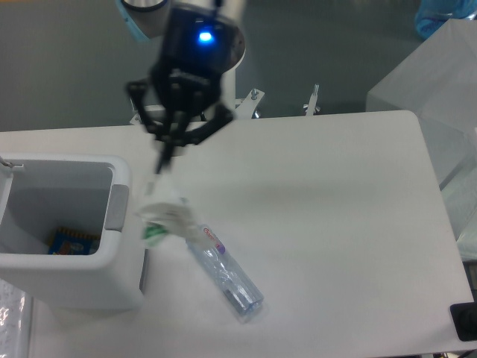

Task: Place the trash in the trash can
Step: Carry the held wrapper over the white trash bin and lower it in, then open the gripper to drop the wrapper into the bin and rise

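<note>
- Carrying the small crumpled clear wrapper with green print (162, 218) in my two-finger gripper (159, 165); fingers were pinched together on its top edge, the rest dangling below.
- Wrapper hung just beside the right rim of the white boxy plastic trash can (119, 246), not over the opening; the opening lay to the gripper's left in the camera view.
- Clear crushed plastic water bottle with blue cap (223, 271) lay on the white table (335, 224), long axis diagonal, near the bin.
- Judgement: a short leftward shift was needed before release.
</note>
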